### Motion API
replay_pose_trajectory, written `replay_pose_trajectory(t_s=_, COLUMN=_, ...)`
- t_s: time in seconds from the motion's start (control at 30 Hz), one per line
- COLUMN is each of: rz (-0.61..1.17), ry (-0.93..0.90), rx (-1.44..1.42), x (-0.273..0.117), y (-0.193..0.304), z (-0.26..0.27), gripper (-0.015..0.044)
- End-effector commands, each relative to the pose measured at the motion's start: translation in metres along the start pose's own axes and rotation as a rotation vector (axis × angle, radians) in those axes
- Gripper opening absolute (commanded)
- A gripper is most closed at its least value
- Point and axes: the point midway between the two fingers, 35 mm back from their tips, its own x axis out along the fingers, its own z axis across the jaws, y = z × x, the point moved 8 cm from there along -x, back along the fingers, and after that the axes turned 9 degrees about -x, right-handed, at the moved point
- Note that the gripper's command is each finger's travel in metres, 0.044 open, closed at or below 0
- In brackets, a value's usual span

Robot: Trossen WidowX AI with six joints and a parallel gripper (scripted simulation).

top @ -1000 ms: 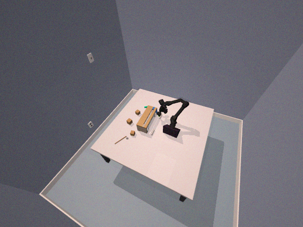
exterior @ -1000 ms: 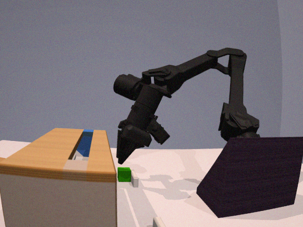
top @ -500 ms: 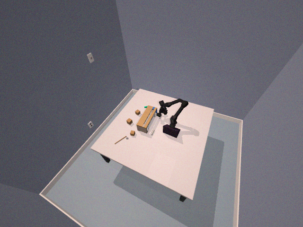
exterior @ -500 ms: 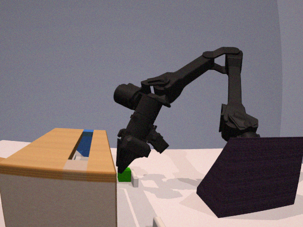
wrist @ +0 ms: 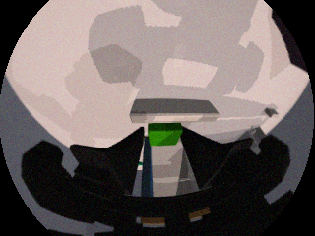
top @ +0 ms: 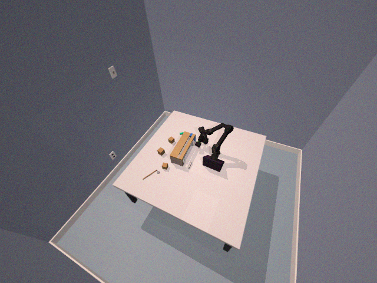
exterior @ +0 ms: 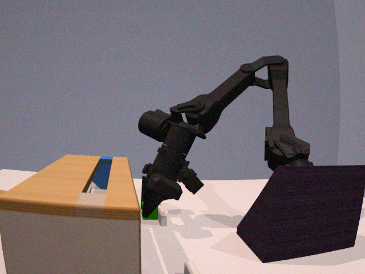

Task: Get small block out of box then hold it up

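The green block (exterior: pixel 151 214) (wrist: pixel 164 134) sits on the table outside the box, close to its front side at the blue end. The box (top: pixel 178 146) (exterior: pixel 38 191) stands upright, with a wooden top and a long slot. My gripper (top: pixel 198 144) (exterior: pixel 146 211) (wrist: pixel 161 129) is low beside the box, its fingers part open on either side of the block. In the wrist view a thin gap shows at the left finger, and the right fingertip is at the block's edge. The near finger hides part of the block in the exterior view.
A short pale rail (exterior: pixel 162 216) (wrist: pixel 172 109) stands just beyond the block. A second pale rail (top: pixel 189 164) (exterior: pixel 191 268) is farther along. A dark purple obstacle (top: pixel 212 163) (exterior: pixel 303 212) stands by the arm's base. Three wooden cubes, a stick (top: pixel 149 174) and a green item (top: pixel 181 133) lie behind the box.
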Motion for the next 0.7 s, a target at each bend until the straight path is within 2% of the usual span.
replay_pose_trajectory(t_s=0.0, rz=0.004, ry=0.003, rx=-0.007, x=0.001, y=-0.001, z=-0.001, gripper=0.0154)
replay_pose_trajectory(t_s=0.1, rz=0.004, ry=0.003, rx=-0.007, x=0.001, y=-0.001, z=-0.001, gripper=0.0075)
replay_pose_trajectory(t_s=0.2, rz=0.004, ry=0.003, rx=-0.007, x=0.001, y=-0.001, z=-0.001, gripper=0.0055)
replay_pose_trajectory(t_s=0.27, rz=0.013, ry=-0.001, rx=-0.027, x=-0.001, y=0.001, z=0.0, gripper=0.0003)
replay_pose_trajectory(t_s=0.67, rz=0.003, ry=0.004, rx=-0.005, x=-0.048, y=0.022, z=0.003, gripper=0.0)
